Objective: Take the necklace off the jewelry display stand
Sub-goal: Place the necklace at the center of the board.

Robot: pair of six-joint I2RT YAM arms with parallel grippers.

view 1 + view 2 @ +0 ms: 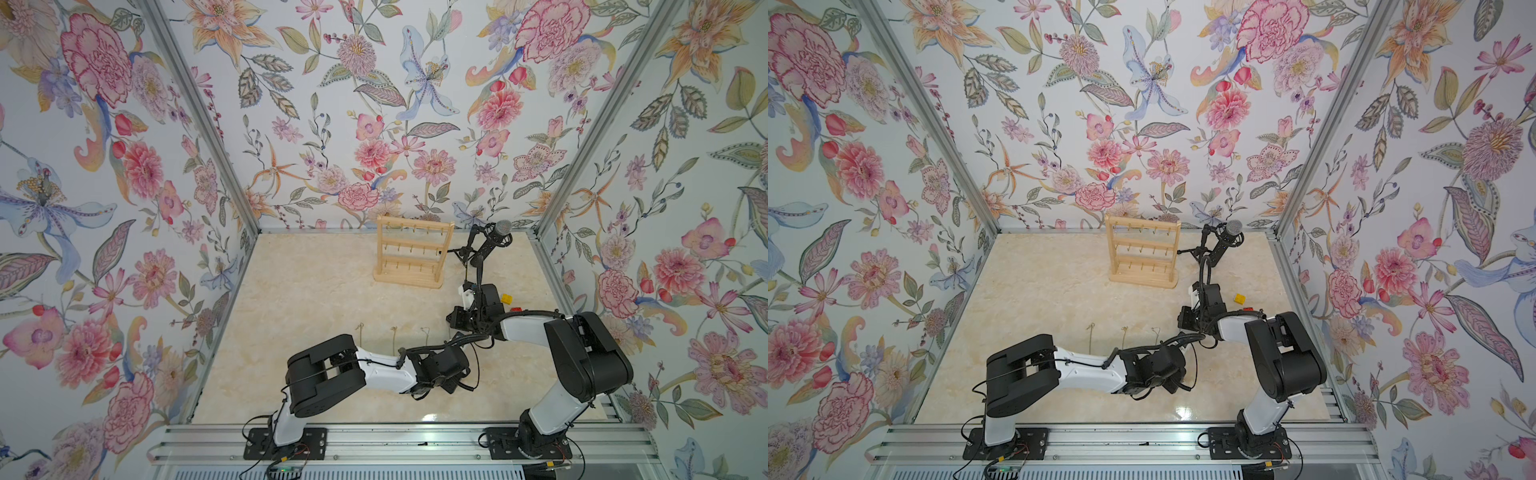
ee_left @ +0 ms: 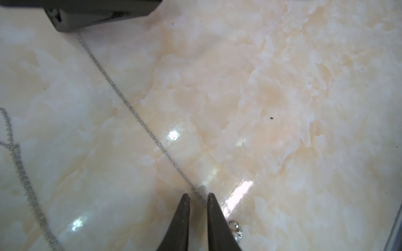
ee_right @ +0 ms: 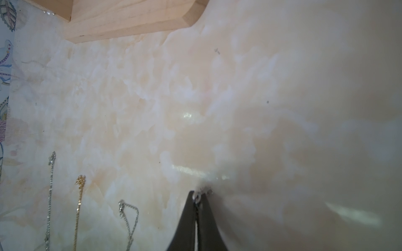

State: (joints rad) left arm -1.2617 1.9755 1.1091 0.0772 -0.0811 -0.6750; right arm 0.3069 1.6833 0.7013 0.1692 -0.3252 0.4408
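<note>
The jewelry display stand (image 1: 411,253) stands upright at the back of the marble-patterned bench (image 1: 311,299), close to the flowered wall.

Well in front of the stand, from its left end to about its middle, three loose chains lie side by side on the bench. They are a silver chain (image 3: 50,195), a gold chain (image 3: 79,206) and a looped silver chain (image 3: 130,219).

Further in front of the stand, roughly in line with its right end, the left tool (image 2: 198,195) points down at the bench. Its two dark fingers (image 2: 182,217) stand a narrow gap apart. The necklace (image 2: 134,115), a fine silver chain, runs into that gap and meets the inner edge of one finger. The gap looks wider than the chain, so no pinch shows. A small glittering pendant (image 2: 236,230) lies on the bench just beside that finger's outer side.

The necklace stretches in a straight line to the right tool (image 3: 198,194), which sits between the left tool and the stand. Its fingers are pressed together, with the necklace's silver end clamped at their tips. The necklace is thus off the stand and well apart from it, strung between the two tools.

Just beside the stand's right post stands a black microphone (image 1: 500,230) on a tripod. In front of the stand and to its right lie a yellow block (image 1: 506,298) and a red block (image 1: 516,309), the red one partly hidden by the right arm.
</note>
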